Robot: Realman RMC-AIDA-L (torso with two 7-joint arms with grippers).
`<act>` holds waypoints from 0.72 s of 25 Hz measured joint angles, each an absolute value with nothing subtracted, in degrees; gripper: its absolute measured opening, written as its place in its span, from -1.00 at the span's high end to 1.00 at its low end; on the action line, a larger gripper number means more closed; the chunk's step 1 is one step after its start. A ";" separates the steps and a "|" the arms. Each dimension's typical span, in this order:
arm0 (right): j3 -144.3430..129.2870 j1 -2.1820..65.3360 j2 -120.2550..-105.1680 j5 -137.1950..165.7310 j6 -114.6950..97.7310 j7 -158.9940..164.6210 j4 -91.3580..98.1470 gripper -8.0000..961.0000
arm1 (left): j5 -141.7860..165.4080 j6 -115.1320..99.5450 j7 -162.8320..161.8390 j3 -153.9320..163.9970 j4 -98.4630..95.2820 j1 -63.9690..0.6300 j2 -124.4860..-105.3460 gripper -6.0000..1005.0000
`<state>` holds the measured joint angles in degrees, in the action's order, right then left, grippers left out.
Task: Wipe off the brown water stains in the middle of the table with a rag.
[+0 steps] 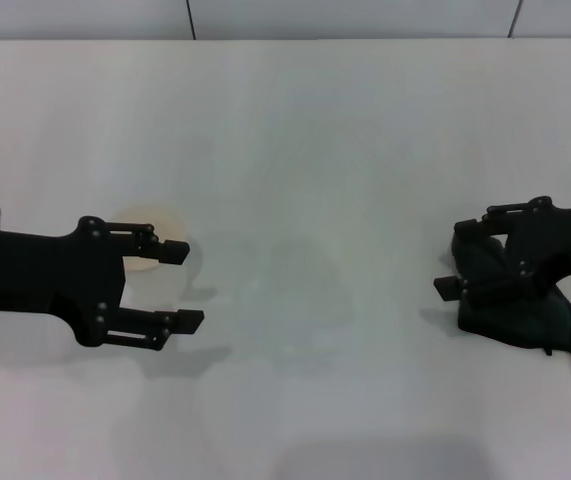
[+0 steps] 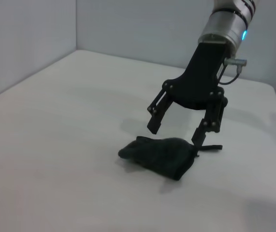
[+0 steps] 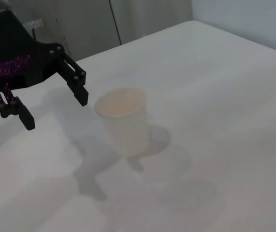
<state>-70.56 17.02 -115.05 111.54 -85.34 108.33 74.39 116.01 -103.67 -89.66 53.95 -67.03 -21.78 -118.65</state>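
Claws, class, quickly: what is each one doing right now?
Left claw: open, holding nothing, beside the cup.
Right claw: open, poised just above the rag, not gripping it.

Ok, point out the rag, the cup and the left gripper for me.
rag (image 2: pixel 159 155), left wrist view, middle of the crumpled cloth
cup (image 3: pixel 124 122), right wrist view, its side wall
left gripper (image 1: pixel 181 285), head view, midway between its open fingertips
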 joint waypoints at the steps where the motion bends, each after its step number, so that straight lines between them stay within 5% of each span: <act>1: -70.85 17.10 -115.05 111.66 -85.34 108.25 74.20 -0.72 | 116.02 -103.68 -89.61 53.95 -67.04 -21.77 -118.65 -0.54; 18: -72.55 17.66 -115.05 112.73 -86.73 108.27 73.73 -0.72 | 116.07 -103.80 -89.56 53.93 -67.06 -21.64 -118.80 -0.54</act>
